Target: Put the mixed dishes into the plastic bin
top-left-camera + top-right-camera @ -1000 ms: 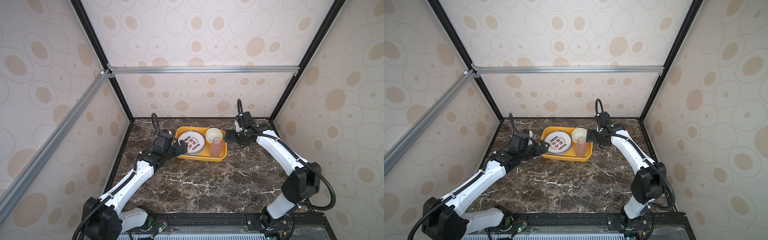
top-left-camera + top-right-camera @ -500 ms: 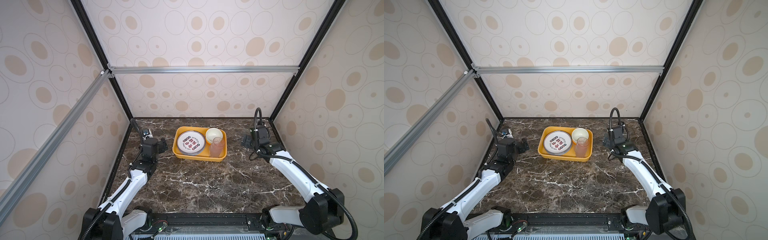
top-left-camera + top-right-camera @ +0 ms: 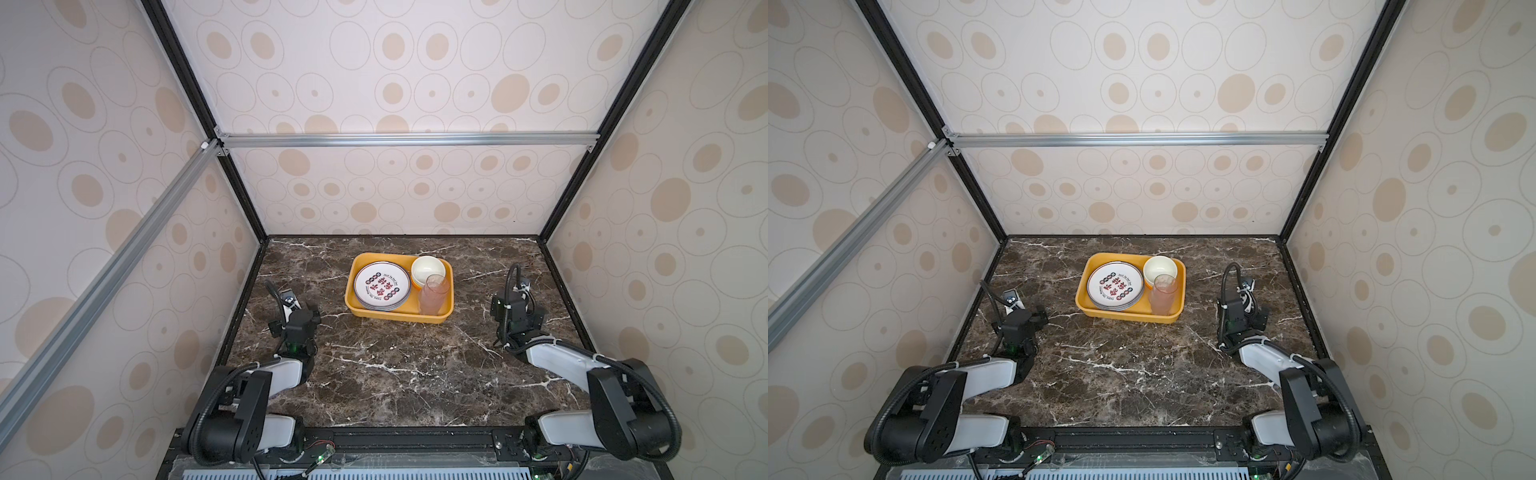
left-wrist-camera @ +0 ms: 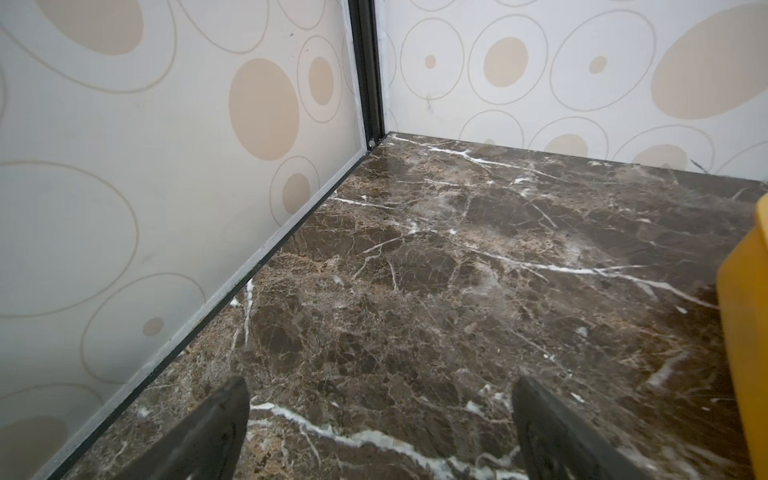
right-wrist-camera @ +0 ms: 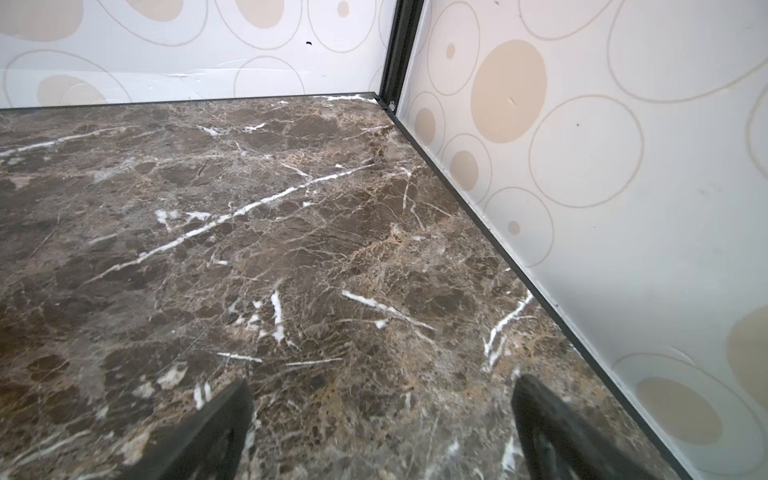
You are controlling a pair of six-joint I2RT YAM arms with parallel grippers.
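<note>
The mustard-yellow plastic bin [image 3: 399,319] [image 3: 1129,318] stands at the back middle of the marble table. Inside it lie a stack of white plates [image 3: 381,286] [image 3: 1115,286] with red-black characters, an off-white bowl [image 3: 428,268] [image 3: 1159,268] and an upright pinkish cup [image 3: 434,297] [image 3: 1163,297]. My left gripper [image 3: 296,321] [image 3: 1021,320] [image 4: 380,415] hovers left of the bin, open and empty. Right of the bin, my right gripper [image 3: 517,309] [image 3: 1243,311] [image 5: 382,415] is open and empty too. A corner of the bin [image 4: 748,332] shows in the left wrist view.
Patterned enclosure walls close in the table [image 3: 395,374] on three sides, with black corner posts [image 4: 368,70] [image 5: 401,50] at the back. Both arms are folded low near the front corners. Bare marble lies between the grippers and in front of the bin.
Both grippers have drawn back from the bin toward the front and outward to the sides. They stayed open. The dishes in the bin have not moved.
</note>
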